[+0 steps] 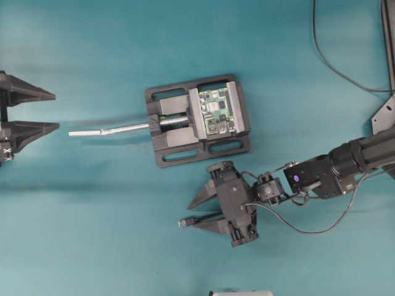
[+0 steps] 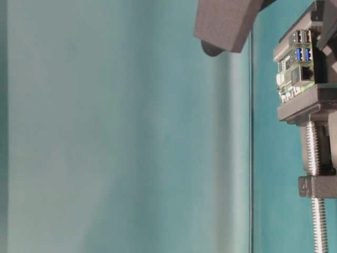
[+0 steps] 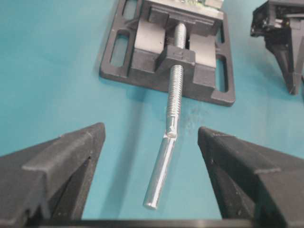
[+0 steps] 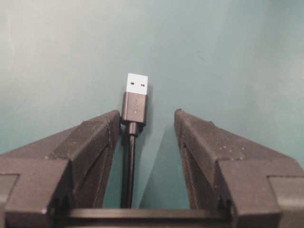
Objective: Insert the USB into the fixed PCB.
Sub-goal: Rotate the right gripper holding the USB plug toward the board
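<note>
Straddling the USB (image 4: 135, 102), the right gripper (image 4: 145, 128) holds its jaws apart, unclamped; plug's long axis runs along the gap, metal tip beyond the fingertips. Left gripper (image 1: 52, 111) open, far left.

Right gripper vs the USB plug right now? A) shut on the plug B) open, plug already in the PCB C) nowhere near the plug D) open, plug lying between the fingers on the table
D: in the right wrist view the right gripper stands open, and the USB lies on the table between its fingers, a gap only on the right side.
</note>
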Robot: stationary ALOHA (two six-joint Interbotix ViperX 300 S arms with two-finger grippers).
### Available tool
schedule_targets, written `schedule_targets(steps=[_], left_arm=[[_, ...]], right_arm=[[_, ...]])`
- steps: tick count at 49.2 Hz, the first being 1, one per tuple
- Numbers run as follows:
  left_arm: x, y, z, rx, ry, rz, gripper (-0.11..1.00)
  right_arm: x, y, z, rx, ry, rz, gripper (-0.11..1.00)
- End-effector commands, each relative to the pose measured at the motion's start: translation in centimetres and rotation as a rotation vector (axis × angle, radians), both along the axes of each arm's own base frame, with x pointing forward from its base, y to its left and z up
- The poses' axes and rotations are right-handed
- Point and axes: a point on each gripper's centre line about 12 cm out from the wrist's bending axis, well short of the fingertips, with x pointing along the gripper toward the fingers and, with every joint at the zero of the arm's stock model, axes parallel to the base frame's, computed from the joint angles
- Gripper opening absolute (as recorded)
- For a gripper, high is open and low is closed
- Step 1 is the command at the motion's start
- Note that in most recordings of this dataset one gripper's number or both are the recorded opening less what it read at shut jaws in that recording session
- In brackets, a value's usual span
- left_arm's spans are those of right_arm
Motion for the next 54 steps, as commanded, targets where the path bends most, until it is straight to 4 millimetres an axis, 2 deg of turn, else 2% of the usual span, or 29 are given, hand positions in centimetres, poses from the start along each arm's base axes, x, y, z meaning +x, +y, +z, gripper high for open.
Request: schedule_targets(steps=[1, 8, 20, 54], left_arm=[[0.1, 0.0, 0.2, -0.008, -0.009, 0.001, 0.92], [-0.1, 0.0, -0.2, -0.009, 0.0, 0.003, 0.92], [-0.3, 0.1, -0.5, -0.01, 0.008, 0.014, 0.92], [-0.4, 0.7, -0.5, -0.01, 0.007, 0.057, 0.92]], right_arm=[[0.4, 0.3, 0.6, 0.016, -0.014, -0.004, 0.54], [0.3, 0.7, 0.6, 0.018, -0.013, 0.007, 0.53], [0.0, 1.0, 0.3, 0.014, 0.006, 0.014, 0.39], [-0.4, 1.3, 0.0, 0.033, 0.027, -0.006, 0.37]])
